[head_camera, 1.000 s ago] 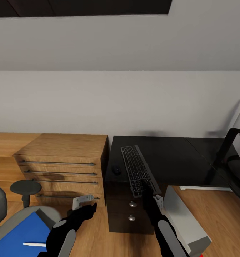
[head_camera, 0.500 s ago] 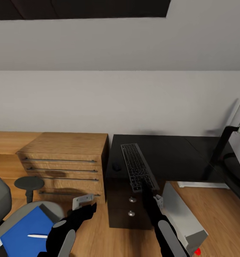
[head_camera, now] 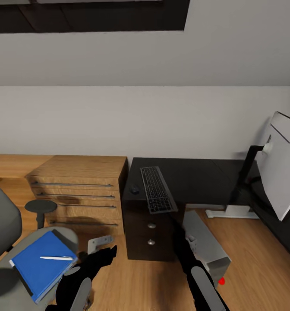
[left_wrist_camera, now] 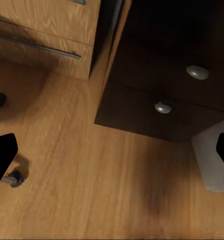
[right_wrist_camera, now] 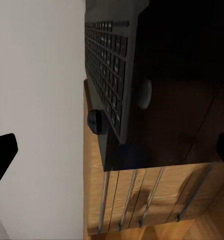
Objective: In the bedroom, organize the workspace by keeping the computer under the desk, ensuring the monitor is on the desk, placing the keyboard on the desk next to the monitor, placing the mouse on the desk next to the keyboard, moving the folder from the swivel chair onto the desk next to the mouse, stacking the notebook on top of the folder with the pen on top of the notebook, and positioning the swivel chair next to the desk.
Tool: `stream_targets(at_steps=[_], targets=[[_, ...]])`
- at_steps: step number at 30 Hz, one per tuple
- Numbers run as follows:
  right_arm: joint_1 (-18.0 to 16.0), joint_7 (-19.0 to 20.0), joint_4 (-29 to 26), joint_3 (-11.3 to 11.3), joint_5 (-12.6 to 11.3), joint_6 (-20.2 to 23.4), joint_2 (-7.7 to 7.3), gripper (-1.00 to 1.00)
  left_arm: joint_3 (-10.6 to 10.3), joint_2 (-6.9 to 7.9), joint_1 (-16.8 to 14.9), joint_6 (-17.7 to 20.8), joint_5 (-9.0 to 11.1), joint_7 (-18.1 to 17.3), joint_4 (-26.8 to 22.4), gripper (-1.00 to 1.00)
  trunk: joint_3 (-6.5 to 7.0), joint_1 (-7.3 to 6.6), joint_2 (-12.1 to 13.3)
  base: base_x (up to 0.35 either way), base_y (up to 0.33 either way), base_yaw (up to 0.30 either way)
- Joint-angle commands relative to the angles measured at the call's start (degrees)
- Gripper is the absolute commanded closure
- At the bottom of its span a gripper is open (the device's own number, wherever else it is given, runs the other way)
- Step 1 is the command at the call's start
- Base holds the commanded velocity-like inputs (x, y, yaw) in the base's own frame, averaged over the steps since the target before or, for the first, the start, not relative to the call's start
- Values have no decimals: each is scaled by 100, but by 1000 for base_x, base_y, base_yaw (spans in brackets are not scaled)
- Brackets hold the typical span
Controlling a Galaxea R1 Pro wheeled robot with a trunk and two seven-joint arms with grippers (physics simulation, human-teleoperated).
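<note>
The black desk (head_camera: 197,175) stands against the wall with the keyboard (head_camera: 156,195) overhanging its front edge and the small mouse (head_camera: 135,189) just left of it. At the right, the monitor (head_camera: 286,166) shows its pale back on a black stand. The grey-white computer (head_camera: 204,244) sits on the floor under the desk. On the swivel chair (head_camera: 3,222), low at the left, lies the blue folder (head_camera: 38,267) with the white pen (head_camera: 56,258) on top. The notebook is out of view. My left gripper (head_camera: 103,252) (left_wrist_camera: 112,155) and right gripper (head_camera: 180,235) (right_wrist_camera: 112,155) are open, holding nothing, above the floor before the desk.
An oak drawer cabinet (head_camera: 81,190) adjoins the desk's left end. Dark drawers with silver knobs (head_camera: 150,235) sit under the keyboard. Open plank floor (head_camera: 140,280) lies between chair, drawers and computer. A chair caster (left_wrist_camera: 14,178) is near the left gripper. The ceiling slopes low above the wall.
The whole view has pulled back and shifted, so the camera has moved: more of the chair, folder, computer and monitor now show. Both arms keep the same pose, grippers still open.
</note>
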Motion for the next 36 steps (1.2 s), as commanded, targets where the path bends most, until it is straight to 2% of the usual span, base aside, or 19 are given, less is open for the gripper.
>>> stream_targets(at_steps=[1,16,22,26,27,32,35,36], targets=[[-3,26,3,5,-59,-12,-1,-100,-5,0,-4,16,60,54,-6,-100,-6,-3,-3,-246,-246,0],[-3,53,1,1,-12,-45,-6,-100,-2,8,-4,13,53,56,11,-100,-6,-3,-3,-144,-301,0],[-3,61,40,14,45,-47,-17,-100,7,15,-4,0,33,62,36,-100,-6,-3,-3,-43,-127,0],[-3,69,261,17,182,-47,-83,-100,1,13,-4,-4,26,63,40,-100,-6,-3,-3,-11,-32,0],[-3,71,320,18,236,-47,-105,-100,-1,12,-4,-5,24,63,41,-100,-6,-3,-3,-6,-18,0],[1,76,638,25,841,-47,-248,-100,-15,6,-4,-13,23,65,54,-100,84,-113,197,-3,-8,0],[3,67,804,26,1308,-47,-302,-100,-20,3,-4,-17,23,68,72,-100,138,-179,318,-1,-3,0],[4,60,951,24,1616,-47,-327,-100,-24,0,-4,-18,23,70,98,-100,156,-201,358,-1,-2,0]])
